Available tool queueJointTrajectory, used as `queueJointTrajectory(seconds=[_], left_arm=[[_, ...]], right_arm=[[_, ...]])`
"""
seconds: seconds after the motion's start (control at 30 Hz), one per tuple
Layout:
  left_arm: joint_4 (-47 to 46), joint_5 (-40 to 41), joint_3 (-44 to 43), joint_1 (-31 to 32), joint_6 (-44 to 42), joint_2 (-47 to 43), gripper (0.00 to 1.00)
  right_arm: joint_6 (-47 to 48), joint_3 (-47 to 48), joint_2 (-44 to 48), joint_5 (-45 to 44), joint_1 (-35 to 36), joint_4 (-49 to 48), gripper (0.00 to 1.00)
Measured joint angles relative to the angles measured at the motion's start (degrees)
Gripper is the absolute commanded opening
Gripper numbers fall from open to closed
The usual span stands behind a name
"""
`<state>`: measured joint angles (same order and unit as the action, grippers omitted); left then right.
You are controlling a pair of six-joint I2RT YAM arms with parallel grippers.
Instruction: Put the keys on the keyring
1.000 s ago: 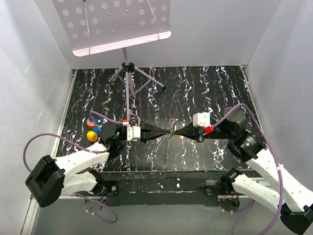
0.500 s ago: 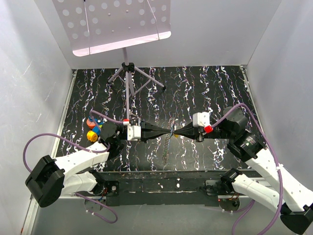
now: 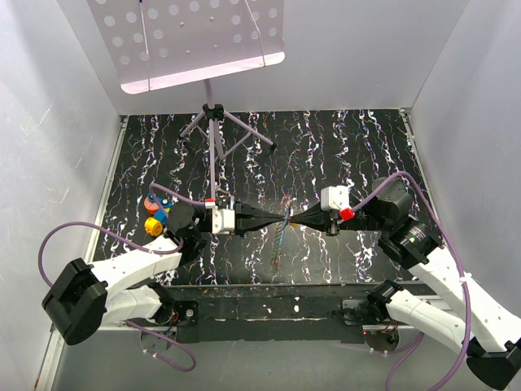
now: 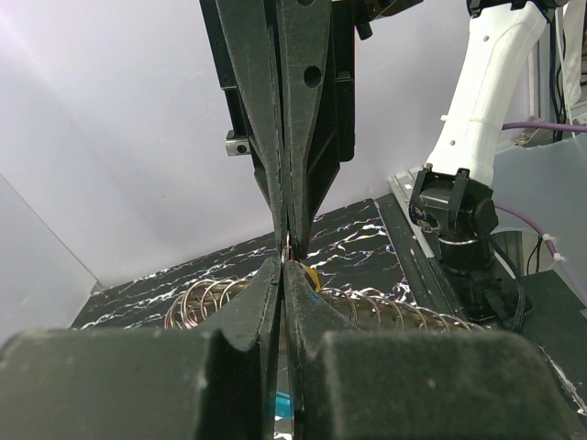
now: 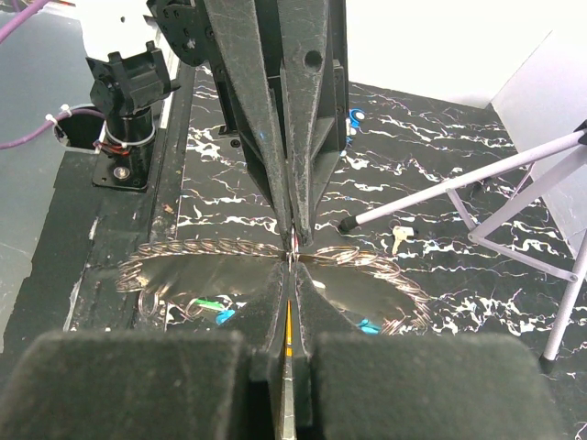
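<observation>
Left gripper (image 3: 279, 221) from nine o'clock meets right gripper (image 3: 295, 220) from three, tip to tip; I see both clenched, the right pinching the yellow-orange key (image 5: 288, 332) edge-on.

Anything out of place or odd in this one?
A music stand stands on the far side of the table, unrelated to keys. Beneath the left gripper and right gripper, which meet tip to tip, stretches a long row of overlapping metal rings. Nothing looks spilled or damaged.
</observation>
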<state>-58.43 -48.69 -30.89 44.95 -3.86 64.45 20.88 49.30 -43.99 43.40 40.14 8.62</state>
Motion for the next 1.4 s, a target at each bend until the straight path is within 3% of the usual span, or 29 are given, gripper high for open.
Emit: queueJointTrajectory(seconds=[1.4], left_arm=[[4.6, -0.2, -1.7, -0.2, -0.7, 0.0, 0.0]], right_arm=[[0.3, 1.0, -0.7, -1.4, 0.0, 1.9, 0.01]])
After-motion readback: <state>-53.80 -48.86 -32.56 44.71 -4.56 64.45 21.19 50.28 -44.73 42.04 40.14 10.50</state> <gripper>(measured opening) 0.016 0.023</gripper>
